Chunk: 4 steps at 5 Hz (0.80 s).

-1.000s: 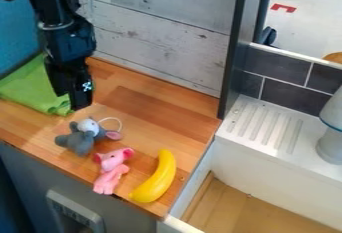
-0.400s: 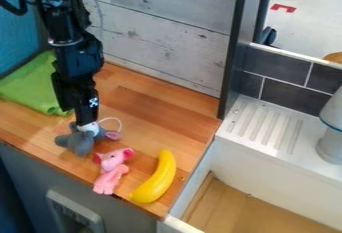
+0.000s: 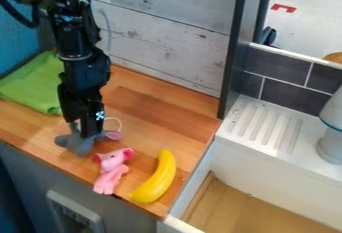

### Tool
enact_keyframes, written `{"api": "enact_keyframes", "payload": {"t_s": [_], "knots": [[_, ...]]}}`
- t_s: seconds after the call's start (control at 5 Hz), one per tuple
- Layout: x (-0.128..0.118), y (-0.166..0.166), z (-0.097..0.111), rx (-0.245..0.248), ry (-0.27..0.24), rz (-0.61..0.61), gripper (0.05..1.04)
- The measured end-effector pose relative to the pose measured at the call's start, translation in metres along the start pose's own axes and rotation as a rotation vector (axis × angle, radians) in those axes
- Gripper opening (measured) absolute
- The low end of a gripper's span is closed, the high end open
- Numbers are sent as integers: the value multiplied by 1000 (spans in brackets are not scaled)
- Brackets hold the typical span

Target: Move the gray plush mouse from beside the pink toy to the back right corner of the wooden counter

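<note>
The black two-finger gripper is down at the soft gray plush mouse, but I cannot tell if it grabs it, near a pink cloth toy and a smooth, curved yellow banana.

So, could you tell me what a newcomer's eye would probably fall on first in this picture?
Most likely the bright yellow banana, near the front edge of the wooden counter, with a pink toy beside it. The black gripper would probably come next, hanging down at the grey plush toy. After that, the vivid green cloth at the counter's left end.
</note>
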State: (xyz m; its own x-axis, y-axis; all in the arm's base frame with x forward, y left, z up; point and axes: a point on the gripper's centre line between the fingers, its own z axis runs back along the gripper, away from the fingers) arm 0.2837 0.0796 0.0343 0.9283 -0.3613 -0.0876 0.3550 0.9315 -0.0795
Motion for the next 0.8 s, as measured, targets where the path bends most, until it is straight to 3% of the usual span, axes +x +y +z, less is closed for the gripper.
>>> {"api": "enact_keyframes", "payload": {"t_s": [0.4,0.6,0.8], "knots": [[2,-4,-14,1,26,25,952],[0,-3,-15,15,35,43,735],[0,-1,-14,20,34,60,626]]}}
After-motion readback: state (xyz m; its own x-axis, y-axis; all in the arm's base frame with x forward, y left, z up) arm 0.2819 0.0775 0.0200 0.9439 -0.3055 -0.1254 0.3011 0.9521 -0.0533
